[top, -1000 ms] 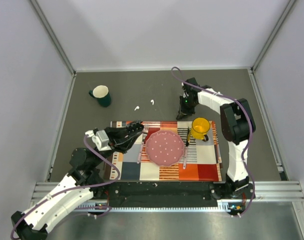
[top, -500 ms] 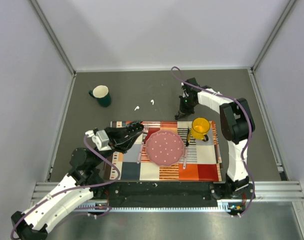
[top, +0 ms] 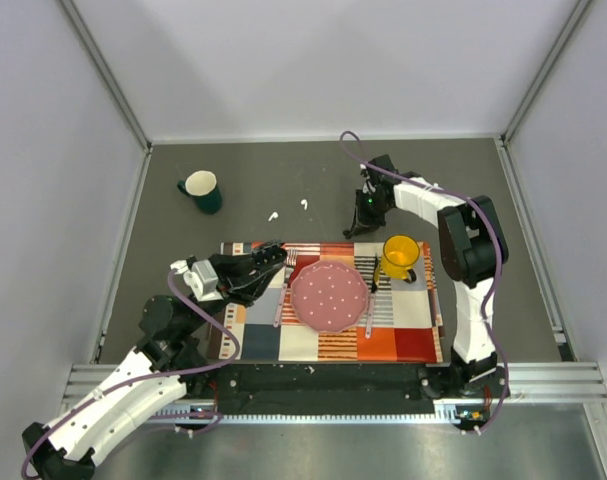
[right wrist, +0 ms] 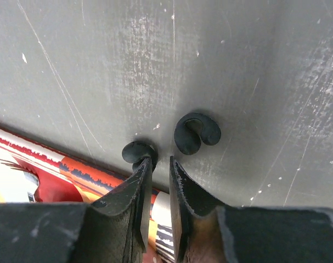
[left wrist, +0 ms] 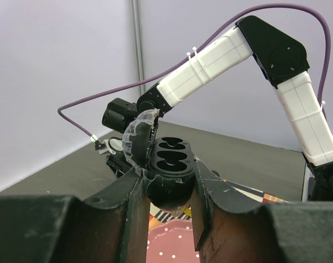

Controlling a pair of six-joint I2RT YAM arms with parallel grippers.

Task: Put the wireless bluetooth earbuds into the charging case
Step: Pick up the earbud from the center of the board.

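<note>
The jaws of your right gripper (right wrist: 158,164) stand nearly closed and empty, one fingertip against an earbud (right wrist: 137,150), so lowering can flick it away, while your left gripper (left wrist: 169,183) clamps the open charging case (left wrist: 169,161).

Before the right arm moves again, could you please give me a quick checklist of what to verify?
1. Charging case gripped by the left end effector: ok.
2. Case lid open, both cavities empty: ok.
3. Earbuds located: two small black curled pieces lie on the table, by the right end effector: ok.
4. Right end effector ready to pick: jaws nearly closed, nothing between them: not ok.
5. Right end effector clear of the two small black curled pieces: the nearer one sits at a fingertip: cannot tell.
</note>
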